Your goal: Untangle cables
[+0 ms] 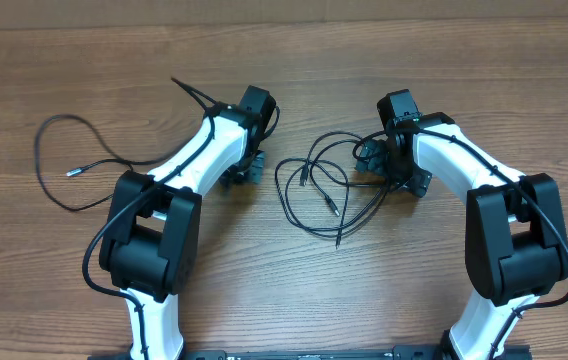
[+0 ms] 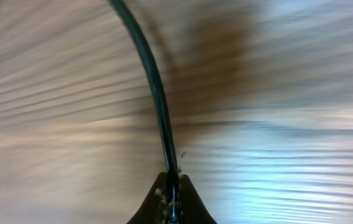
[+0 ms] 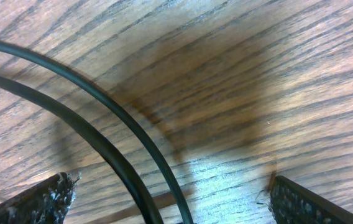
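In the left wrist view my left gripper (image 2: 172, 194) is shut on a thin black cable (image 2: 156, 93) that runs up and away over the wood. The overhead view shows that gripper (image 1: 247, 168) left of a loose tangle of black cables (image 1: 324, 188) with small plug ends. One separate cable (image 1: 52, 150) loops at the far left and passes under the left arm. My right gripper (image 1: 396, 170) sits low at the tangle's right edge. It is open (image 3: 170, 202), and two cable strands (image 3: 96, 134) cross between its fingers (image 3: 40, 202).
The wooden table (image 1: 284, 290) carries everything. Both white and black arms reach in from the front edge. A thin black stub (image 1: 196, 96) sticks out from the left arm near its wrist. The back table edge runs along the top.
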### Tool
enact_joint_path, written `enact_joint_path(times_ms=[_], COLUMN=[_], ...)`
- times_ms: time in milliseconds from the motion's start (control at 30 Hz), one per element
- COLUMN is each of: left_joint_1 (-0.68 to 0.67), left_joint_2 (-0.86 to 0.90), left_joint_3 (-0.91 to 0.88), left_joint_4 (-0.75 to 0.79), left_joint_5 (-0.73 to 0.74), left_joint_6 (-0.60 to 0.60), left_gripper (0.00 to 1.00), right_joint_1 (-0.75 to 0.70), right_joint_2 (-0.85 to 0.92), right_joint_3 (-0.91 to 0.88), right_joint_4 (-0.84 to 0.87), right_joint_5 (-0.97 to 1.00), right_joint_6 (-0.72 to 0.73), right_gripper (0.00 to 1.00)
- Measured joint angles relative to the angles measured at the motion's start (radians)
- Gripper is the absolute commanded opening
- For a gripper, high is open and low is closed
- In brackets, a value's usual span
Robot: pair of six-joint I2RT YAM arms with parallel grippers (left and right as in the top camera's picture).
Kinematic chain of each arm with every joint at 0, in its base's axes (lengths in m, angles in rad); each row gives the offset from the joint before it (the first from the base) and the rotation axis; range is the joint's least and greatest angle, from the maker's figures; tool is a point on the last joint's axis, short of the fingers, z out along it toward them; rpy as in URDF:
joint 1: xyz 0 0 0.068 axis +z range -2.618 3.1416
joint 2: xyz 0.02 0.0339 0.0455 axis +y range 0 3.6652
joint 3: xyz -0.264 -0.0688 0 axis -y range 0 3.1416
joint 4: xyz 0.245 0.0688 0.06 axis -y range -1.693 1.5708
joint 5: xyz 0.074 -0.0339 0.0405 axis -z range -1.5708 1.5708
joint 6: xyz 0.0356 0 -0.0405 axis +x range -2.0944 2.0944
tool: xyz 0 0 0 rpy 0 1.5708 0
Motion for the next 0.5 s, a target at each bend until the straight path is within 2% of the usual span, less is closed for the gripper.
enact_joint_path(times_ms=[167,233,500], left_joint_1=[0.027,0.050,0.224], left_joint_2=[0.000,0.000,0.000], left_joint_3=[0.044,0.044,0.045], left_joint_4=[-0.118,-0.134,-0.121], left_joint_5=[-0.279,-0.338,-0.387], left_joint_6=[-0.100,-0.133,-0.196], left_gripper=[0.04,0.04,0.04], right_joint_1=[0.000,0.000,0.000], right_joint_2=[0.000,0.000,0.000], right_joint_3=[0.000,0.000,0.000], right_joint_4=[0.000,0.000,0.000], right_joint_5=[0.000,0.000,0.000], right_joint_6=[0.000,0.000,0.000], right_gripper=[1.00,1.00,1.00])
